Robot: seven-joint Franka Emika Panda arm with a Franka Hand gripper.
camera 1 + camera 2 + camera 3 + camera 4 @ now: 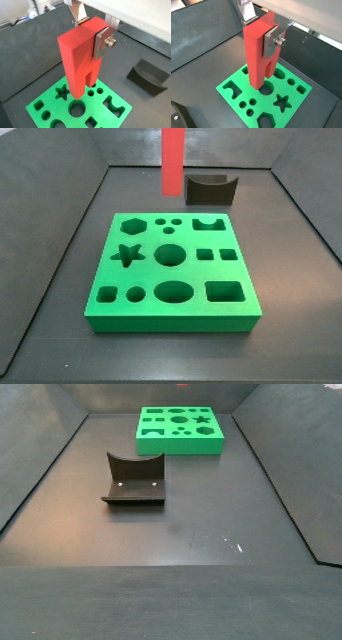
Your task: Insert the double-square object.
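My gripper (90, 32) is shut on the top of the double-square object (73, 55), a tall red block hanging upright with its two legs and slot pointing down. Both wrist views show it, and the silver fingers (272, 42) clamp its upper end (254, 55). The block hangs well above the green board (99, 111), with its lower end over the board's cut-outs (261, 102). In a side view the red block (174, 163) hangs from the top edge beyond the board's far side (174, 318); the gripper itself is out of frame there. A pair of small square holes (218, 255) sits near the board's right edge.
The fixture (211, 190), dark grey with a notched top, stands on the dark floor behind the board, also seen in a side view (134, 481) and a wrist view (148, 76). Dark walls enclose the floor. The board (181, 446) has several other shaped holes.
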